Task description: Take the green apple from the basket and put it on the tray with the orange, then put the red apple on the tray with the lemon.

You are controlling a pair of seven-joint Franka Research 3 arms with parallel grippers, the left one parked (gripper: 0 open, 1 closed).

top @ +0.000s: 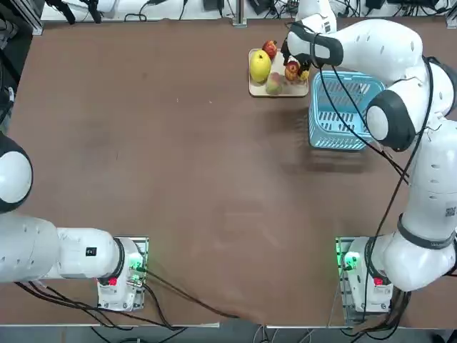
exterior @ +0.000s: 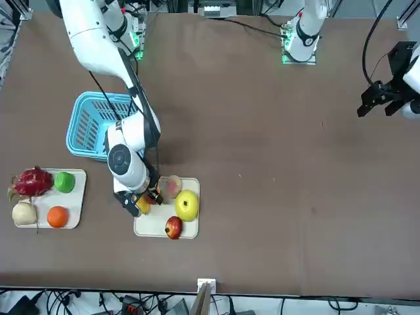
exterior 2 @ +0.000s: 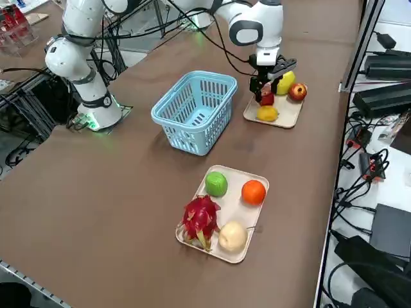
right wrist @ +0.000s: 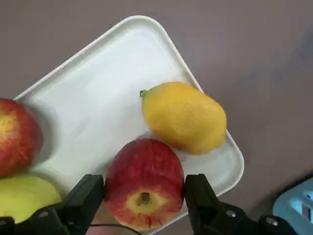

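we've got the tool (right wrist: 144, 198) closed around the red apple (right wrist: 144, 182), poised over the tray with the lemon (right wrist: 98, 112) (lemon (right wrist: 184, 117) just ahead). rigid, smooth, likely slippery; grip at widest girth.

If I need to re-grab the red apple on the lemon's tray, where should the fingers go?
Come from above and pinch the red apple across its round middle, where the right gripper brackets it now. Its stem dimple faces up, and the lemon sits close beside it.
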